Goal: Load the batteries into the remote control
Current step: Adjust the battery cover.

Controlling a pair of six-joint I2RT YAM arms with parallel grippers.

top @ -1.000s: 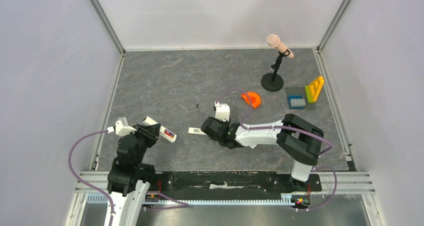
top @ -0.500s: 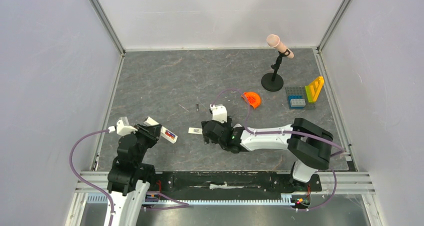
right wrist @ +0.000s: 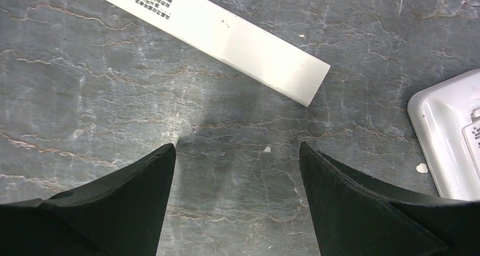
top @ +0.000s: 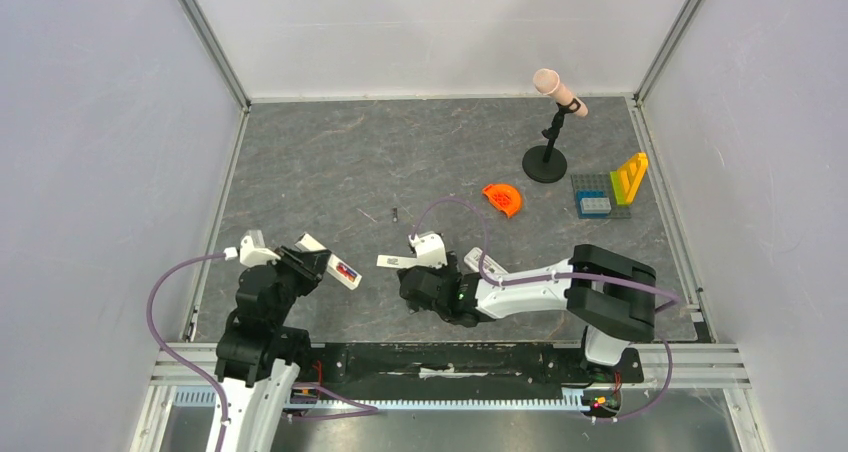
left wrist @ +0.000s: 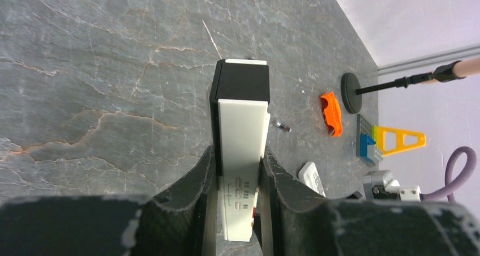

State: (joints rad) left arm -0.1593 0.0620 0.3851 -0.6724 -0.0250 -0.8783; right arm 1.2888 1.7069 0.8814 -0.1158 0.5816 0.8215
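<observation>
My left gripper [top: 312,262] is shut on the white remote control [top: 330,260] and holds it at the left of the table. Red and blue batteries [top: 342,270] show in its recess. In the left wrist view the remote [left wrist: 242,131] stands between my fingers [left wrist: 206,176], its far end black. One tiny dark battery [top: 396,214] lies loose on the table and also shows in the left wrist view [left wrist: 281,126]. My right gripper [top: 408,282] is open and empty in the right wrist view [right wrist: 238,154], low over bare table.
A small flat white bar with a printed label [top: 393,262] lies just ahead of my right fingertips [right wrist: 209,35]. A white rounded object [right wrist: 447,137] sits at the right. An orange piece [top: 503,199], a microphone stand [top: 545,162] and coloured blocks [top: 610,194] stand at the back right.
My right gripper has moved toward the near edge, staying open. My left gripper with the remote has shifted slightly right.
</observation>
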